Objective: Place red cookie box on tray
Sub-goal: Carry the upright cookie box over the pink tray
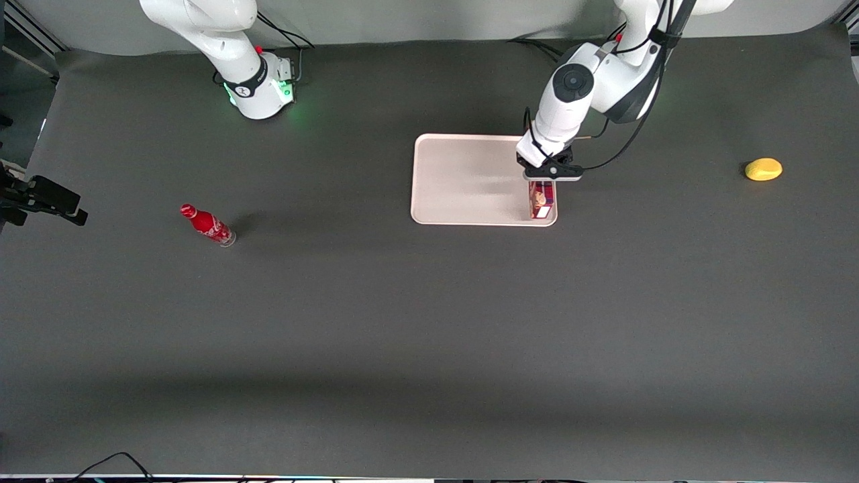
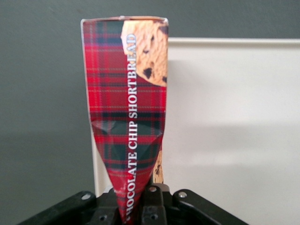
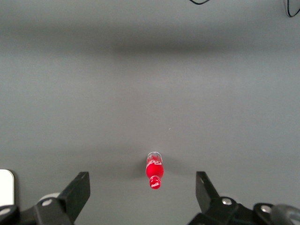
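One box (image 1: pixel 542 201), one tray (image 1: pixel 470 180): the gripper (image 1: pixel 545 180) pinches the box hard enough to crease its cardboard, holding it over the tray's edge toward the working arm's end. Also on the table are one red bottle (image 1: pixel 208 225) toward the parked arm's end and one yellow lemon-like object (image 1: pixel 763 169) toward the working arm's.

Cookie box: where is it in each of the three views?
Front view: cookie box hangs under the gripper, over the tray edge at the working arm's end.
Left wrist view: cookie box fills the centre, pinched and crumpled, straddling the tray edge.
Right wrist view: not in it.
Shared landmark: the tray.
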`<control>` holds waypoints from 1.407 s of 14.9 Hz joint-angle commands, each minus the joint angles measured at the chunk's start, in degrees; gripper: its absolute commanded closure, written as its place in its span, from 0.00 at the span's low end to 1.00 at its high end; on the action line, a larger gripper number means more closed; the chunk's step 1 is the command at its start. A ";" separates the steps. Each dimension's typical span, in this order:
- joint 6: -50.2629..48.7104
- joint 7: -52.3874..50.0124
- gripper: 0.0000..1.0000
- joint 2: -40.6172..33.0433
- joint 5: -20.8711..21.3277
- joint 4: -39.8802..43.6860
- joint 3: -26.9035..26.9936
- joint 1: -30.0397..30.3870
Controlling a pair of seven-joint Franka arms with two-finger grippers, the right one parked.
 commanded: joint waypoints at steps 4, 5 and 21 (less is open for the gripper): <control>3.28 -5.22 1.00 3.17 0.74 0.58 -3.98 -0.02; 3.54 -5.21 1.00 3.35 0.92 0.67 -3.98 -0.02; 6.80 -5.21 1.00 7.84 8.57 0.67 -1.08 2.44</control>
